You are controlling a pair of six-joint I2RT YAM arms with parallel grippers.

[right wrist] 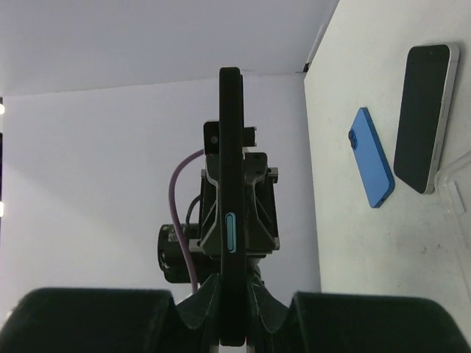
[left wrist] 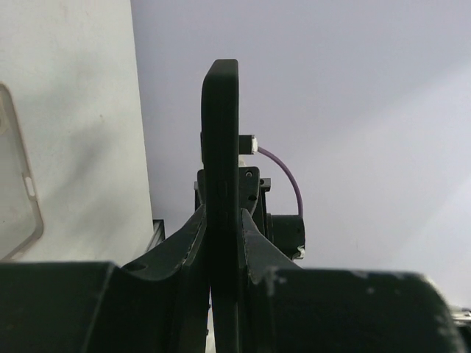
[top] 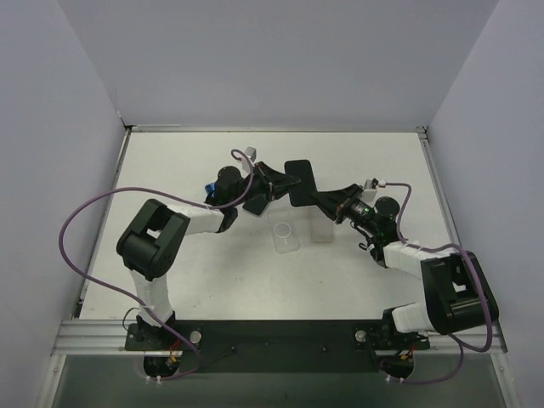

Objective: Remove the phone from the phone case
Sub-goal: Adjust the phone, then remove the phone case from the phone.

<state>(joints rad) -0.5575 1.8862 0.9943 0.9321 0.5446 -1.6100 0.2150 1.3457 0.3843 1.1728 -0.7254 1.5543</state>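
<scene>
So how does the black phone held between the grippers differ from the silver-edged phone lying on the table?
The black phone is held up off the table, edge-on in both wrist views, clamped by the left gripper and right gripper. The silver-edged phone lies flat on the table, untouched. The black phone's rim is dark; the silver-edged phone's rim is pale. Both are slim rectangular slabs.

Left hand (top: 279,184), right hand (top: 326,201) — both clamped tight, facing midair.

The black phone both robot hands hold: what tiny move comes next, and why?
Probably the left gripper should peel its edge slightly away while the right gripper holds firm, since both are shut on the black cased phone and the case looks on.
</scene>
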